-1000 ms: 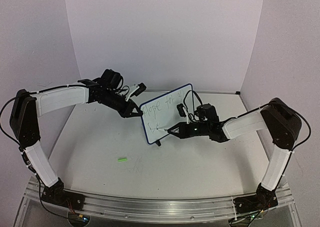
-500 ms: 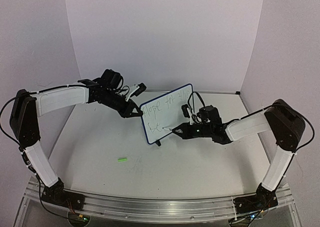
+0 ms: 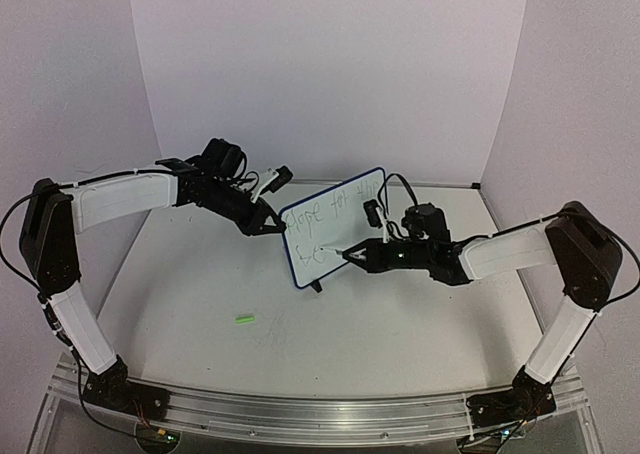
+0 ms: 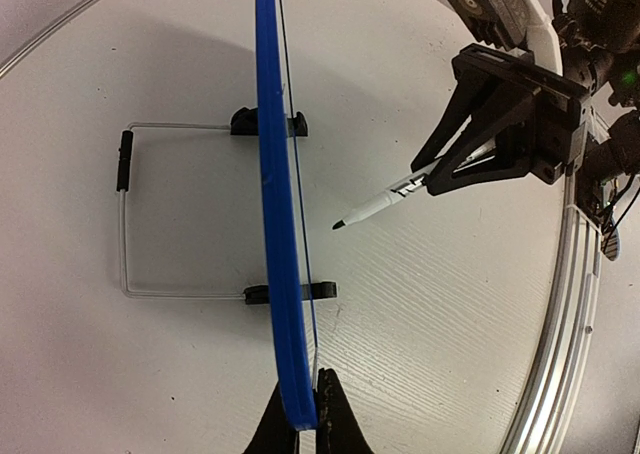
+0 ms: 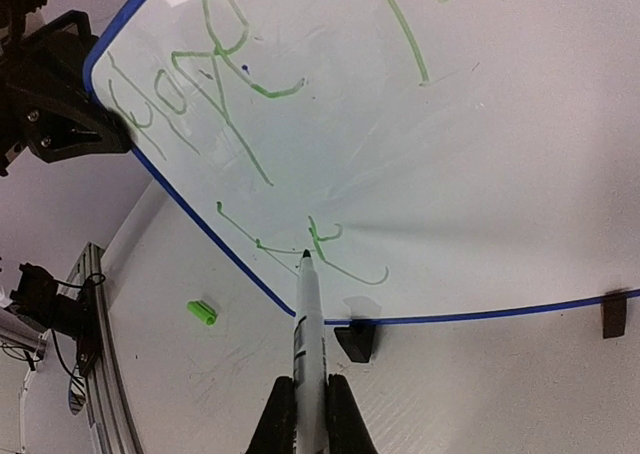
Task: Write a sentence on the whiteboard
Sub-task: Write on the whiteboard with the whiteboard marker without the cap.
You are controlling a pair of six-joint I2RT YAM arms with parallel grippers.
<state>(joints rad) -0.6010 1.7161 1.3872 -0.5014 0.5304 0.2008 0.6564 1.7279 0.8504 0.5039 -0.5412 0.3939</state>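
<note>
The whiteboard (image 3: 332, 222), white with a blue rim, stands tilted on its wire stand (image 4: 122, 224) at mid-table. Green handwriting fills its top line, and a few green letters (image 5: 320, 249) start a second line. My left gripper (image 3: 272, 226) is shut on the board's left edge; the left wrist view shows the rim (image 4: 275, 204) edge-on between the jaws (image 4: 298, 419). My right gripper (image 3: 364, 257) is shut on a marker (image 5: 308, 314). The marker's tip (image 4: 338, 224) points at the lower writing, with a small gap to the board in the left wrist view.
A green marker cap (image 3: 244, 319) lies on the table in front of the board, left of centre. Faint scribble marks stain the tabletop beside it. The board's black feet (image 5: 356, 340) rest on the table. Purple walls enclose the back and sides.
My right gripper and marker have shifted a little to the right along the board's lower line, and the green writing there has grown. The left arm and the board have stayed still.
</note>
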